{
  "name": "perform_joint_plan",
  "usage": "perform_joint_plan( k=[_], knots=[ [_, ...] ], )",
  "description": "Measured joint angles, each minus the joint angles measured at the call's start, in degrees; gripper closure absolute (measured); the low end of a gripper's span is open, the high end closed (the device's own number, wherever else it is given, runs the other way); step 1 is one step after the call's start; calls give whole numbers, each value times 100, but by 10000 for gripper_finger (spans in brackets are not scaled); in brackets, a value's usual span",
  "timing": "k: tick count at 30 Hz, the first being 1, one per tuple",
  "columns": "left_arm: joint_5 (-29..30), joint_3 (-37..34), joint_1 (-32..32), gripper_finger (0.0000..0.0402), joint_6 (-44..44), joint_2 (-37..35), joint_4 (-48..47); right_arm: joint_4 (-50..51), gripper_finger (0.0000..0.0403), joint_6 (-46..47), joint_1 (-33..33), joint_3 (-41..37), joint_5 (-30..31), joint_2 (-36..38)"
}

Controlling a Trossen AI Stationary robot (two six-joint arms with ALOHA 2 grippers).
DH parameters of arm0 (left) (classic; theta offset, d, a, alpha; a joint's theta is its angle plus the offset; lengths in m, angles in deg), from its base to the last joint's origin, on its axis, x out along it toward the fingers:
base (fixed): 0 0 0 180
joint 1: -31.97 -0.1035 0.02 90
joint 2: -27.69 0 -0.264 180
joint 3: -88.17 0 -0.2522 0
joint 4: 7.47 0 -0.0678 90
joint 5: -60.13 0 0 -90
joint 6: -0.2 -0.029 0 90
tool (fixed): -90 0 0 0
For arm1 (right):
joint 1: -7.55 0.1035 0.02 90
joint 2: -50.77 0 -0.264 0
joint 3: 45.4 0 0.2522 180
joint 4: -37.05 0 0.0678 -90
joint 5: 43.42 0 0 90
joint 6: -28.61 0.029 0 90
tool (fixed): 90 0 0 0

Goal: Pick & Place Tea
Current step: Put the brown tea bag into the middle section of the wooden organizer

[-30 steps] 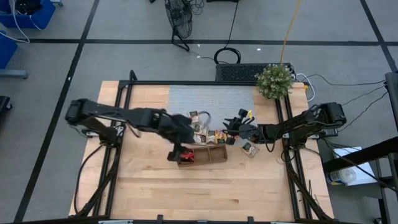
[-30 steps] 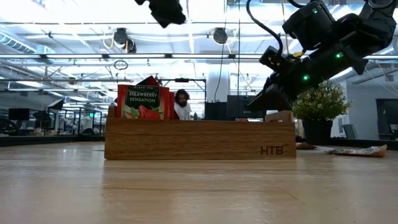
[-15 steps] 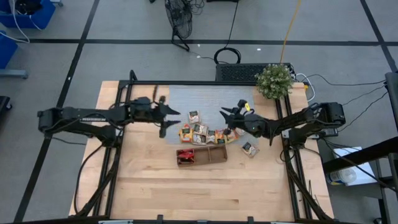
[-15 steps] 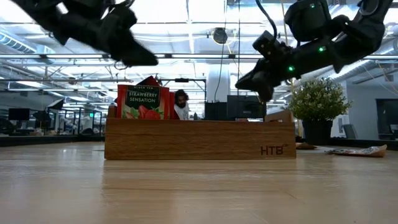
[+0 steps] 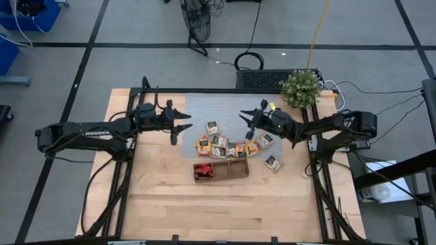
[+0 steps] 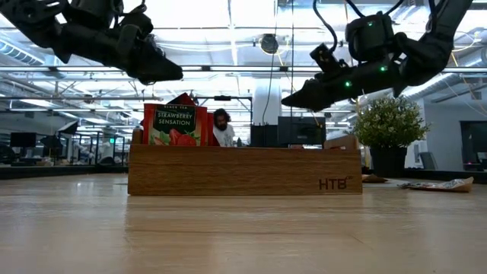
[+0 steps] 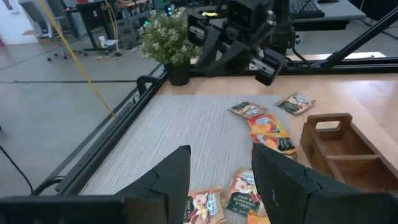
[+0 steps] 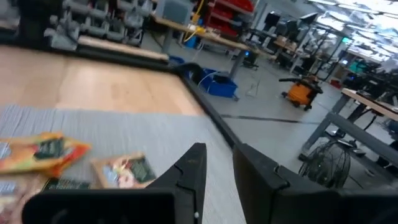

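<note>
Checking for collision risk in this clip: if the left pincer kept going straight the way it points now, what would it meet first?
Probably nothing close: the left pincer, open and empty, points across the grey mat above the tea packets. Farther along that line hovers the right pincer; depth is uncertain.

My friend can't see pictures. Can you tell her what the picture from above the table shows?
Two dark robot arms reach toward each other above a wooden table, the left gripper and right gripper both empty. Below them, tea packets lie scattered beside a wooden tray holding red packets at one end.
</note>
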Motion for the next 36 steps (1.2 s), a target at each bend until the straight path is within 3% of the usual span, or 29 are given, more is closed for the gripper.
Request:
perform_joint_plan(
  k=[6,9,13,17,22,28,36],
  knots=[
    [-1,0,2,227,131,0,2,-528,332,453,-123,0,-474,0],
    [-2,0,2,227,124,0,2,-322,332,723,-186,7,-556,0],
    [-2,0,2,227,140,2,0,1504,330,1044,-33,47,241,403],
    [0,2,10,227,138,2,2,4801,305,1373,626,767,1517,1035],
    [-1,7,13,227,140,4,36,7367,237,2446,1326,1816,1744,1130],
    [17,7,48,227,140,4,51,8789,182,3034,1882,2072,1056,604],
    [20,7,48,227,138,7,46,9201,191,2872,2285,2074,916,-46]
  ],
)
